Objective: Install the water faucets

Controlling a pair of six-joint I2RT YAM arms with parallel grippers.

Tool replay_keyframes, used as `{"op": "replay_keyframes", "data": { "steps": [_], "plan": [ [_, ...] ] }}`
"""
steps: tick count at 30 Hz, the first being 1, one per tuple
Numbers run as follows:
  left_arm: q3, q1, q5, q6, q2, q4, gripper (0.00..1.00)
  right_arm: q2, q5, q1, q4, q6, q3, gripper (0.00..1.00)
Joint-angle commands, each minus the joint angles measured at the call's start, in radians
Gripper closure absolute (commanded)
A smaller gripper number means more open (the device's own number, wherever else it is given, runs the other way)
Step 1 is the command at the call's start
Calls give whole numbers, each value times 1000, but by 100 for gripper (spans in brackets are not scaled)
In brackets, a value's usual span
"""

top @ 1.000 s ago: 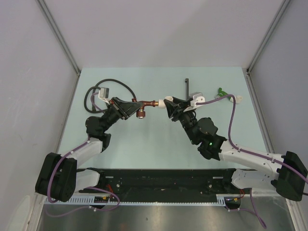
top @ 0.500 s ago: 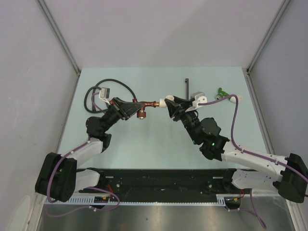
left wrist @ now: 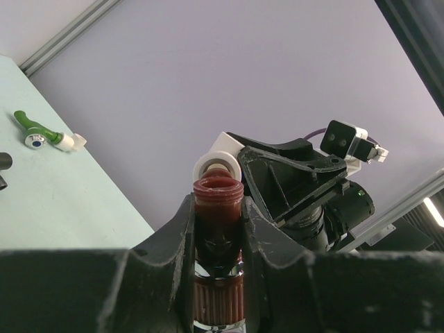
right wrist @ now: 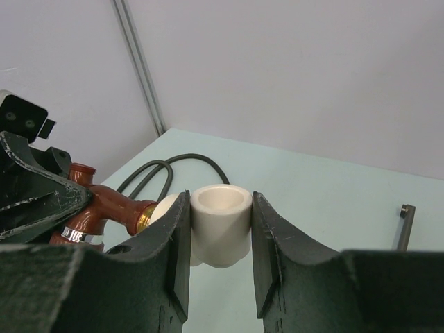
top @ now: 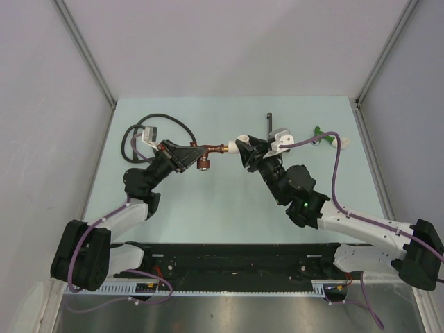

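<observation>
Fingers (left wrist: pixel 182 236) of left gripper (left wrist: pixel 218 208) clamped tight on copper faucet (left wrist: pixel 218 225), one on each side of its body, dark red mouth poking out past the tips. Right gripper (right wrist: pixel 220 215) likewise closed, fingers (right wrist: pixel 170 250) squeezing white elbow (right wrist: pixel 220 222) from both sides, open socket facing up in the wrist view. Faucet's brass end meets the elbow's side port. Right wrist view shows them touching; how far in it sits I can't tell. Top view: grippers face each other nose to nose, with faucet and elbow in one line between them. Both are held off the table (top: pixel 229 201) over its far half, roughly centre, faucet on the left, elbow on the right. Faucet's round knob sticks out toward the near edge, just beside the left tips. Green faucet (top: pixel 318 132) lies on the table near the far right corner with a white fitting on its end, well apart from both grippers. Black hose (top: pixel 135 139) is coiled at far left beyond the left arm. Thin black rod (top: pixel 269 125) lies on the table just behind the right gripper. Right arm's purple cable arcs over close to the green faucet.
</observation>
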Motion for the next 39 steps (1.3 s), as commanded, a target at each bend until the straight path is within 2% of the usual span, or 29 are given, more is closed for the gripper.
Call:
{"op": "replay_keyframes", "data": {
  "steps": [1, 15, 39],
  "plan": [
    [25, -19, 34, 1, -17, 320, 100, 20, -105, 19, 5, 15, 57, 100],
    [21, -21, 30, 0, -14, 320, 100, -28, -208, 7, -34, 76, 57, 100],
    [-1, -19, -6, 18, -31, 322, 100, -49, -208, 10, -46, 168, 55, 100]
  ]
}}
